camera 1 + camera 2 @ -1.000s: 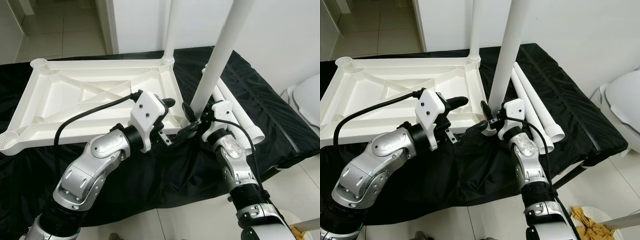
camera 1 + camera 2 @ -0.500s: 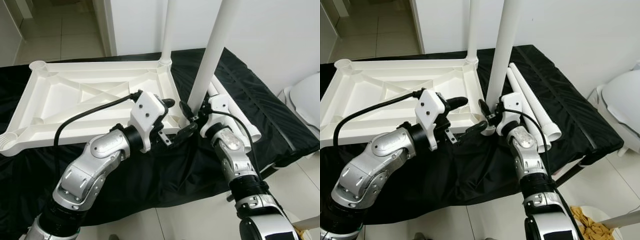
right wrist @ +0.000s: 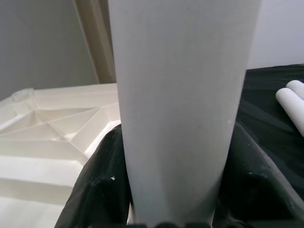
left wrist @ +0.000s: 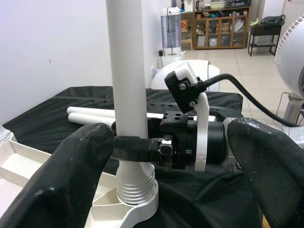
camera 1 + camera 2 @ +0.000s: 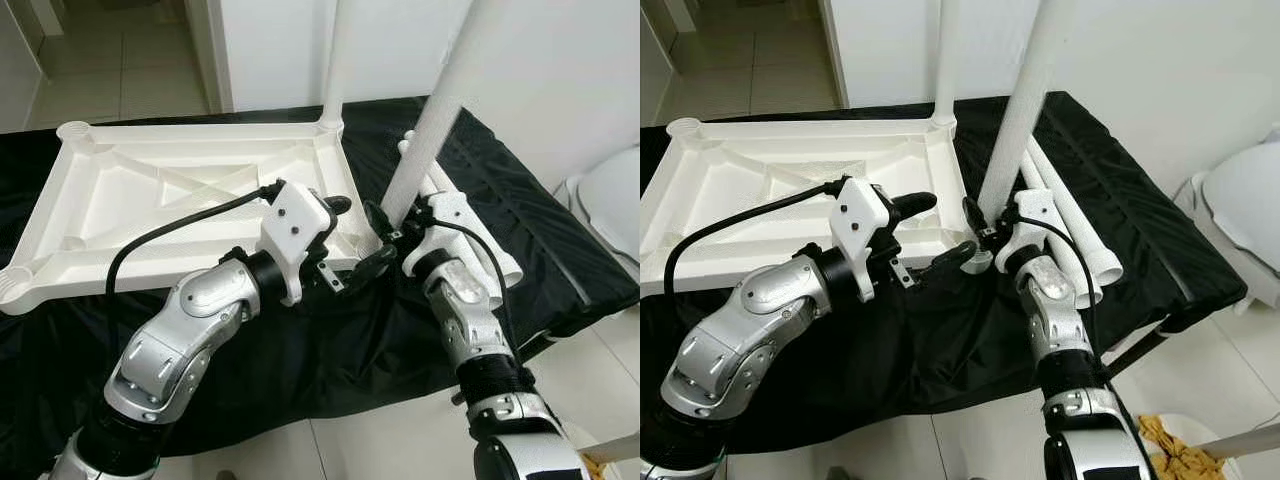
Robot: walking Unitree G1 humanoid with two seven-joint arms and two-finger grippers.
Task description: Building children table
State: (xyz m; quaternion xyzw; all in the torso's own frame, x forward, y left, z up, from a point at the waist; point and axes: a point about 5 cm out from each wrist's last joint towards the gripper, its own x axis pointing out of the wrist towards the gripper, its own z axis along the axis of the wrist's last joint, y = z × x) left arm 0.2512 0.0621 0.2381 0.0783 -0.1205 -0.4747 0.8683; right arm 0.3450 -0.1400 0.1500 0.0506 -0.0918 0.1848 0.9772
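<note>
Both head views look forward and down over the same scene — the white table frame (image 5: 190,190) and both arms. The left wrist camera faces the upright leg (image 4: 128,95) from close by; the right wrist camera sits nearer — against it.

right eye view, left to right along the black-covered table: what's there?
Upturned white tabletop → left gripper → leg held upright by right gripper → loose legs lying flat → white rounded object off the table edge.
</note>
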